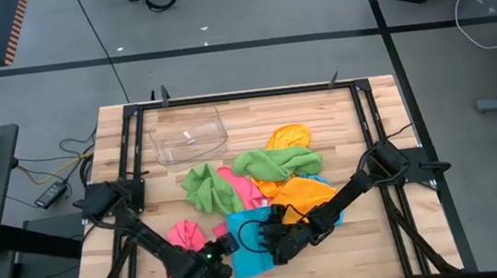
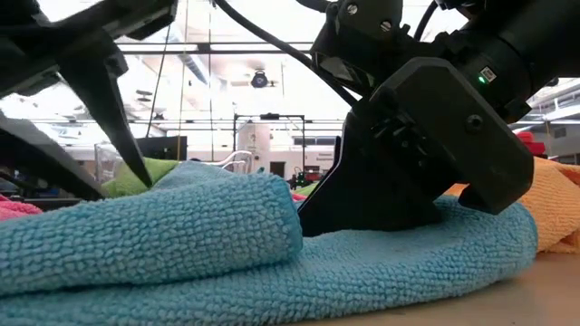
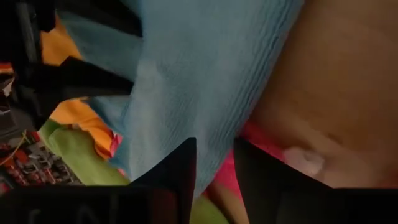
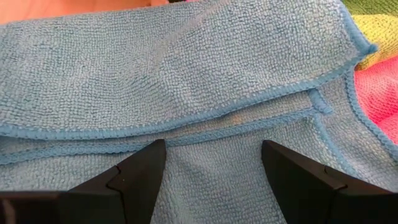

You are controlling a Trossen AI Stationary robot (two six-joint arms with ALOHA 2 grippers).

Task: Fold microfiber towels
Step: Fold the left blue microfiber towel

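A sky-blue towel (image 1: 244, 223) lies near the table's front middle, partly folded over itself (image 4: 186, 68). My right gripper (image 4: 214, 165) stands open over it, coming from the right. My left gripper (image 3: 214, 171) comes from the front left, its fingers a narrow gap apart, and the towel's near edge (image 3: 205, 155) reaches down into that gap. A pink towel (image 1: 184, 234) lies crumpled beside the left arm. Green (image 1: 274, 162), orange (image 1: 305, 193) and pink (image 1: 245, 191) towels lie heaped behind the blue one. My right gripper sets its spread fingers (image 2: 362, 204) down on the blue towel's lower layer (image 4: 211, 180), slanting down from the table's right; the cloth lies on the table under them. My left gripper has the towel's edge in its gap, but I cannot tell whether its fingers touch it.
A clear plastic tub (image 1: 190, 136) stands at the back left of the table. A black frame (image 1: 130, 151) runs around the table's edges. Bare wood (image 1: 371, 246) shows at the front right.
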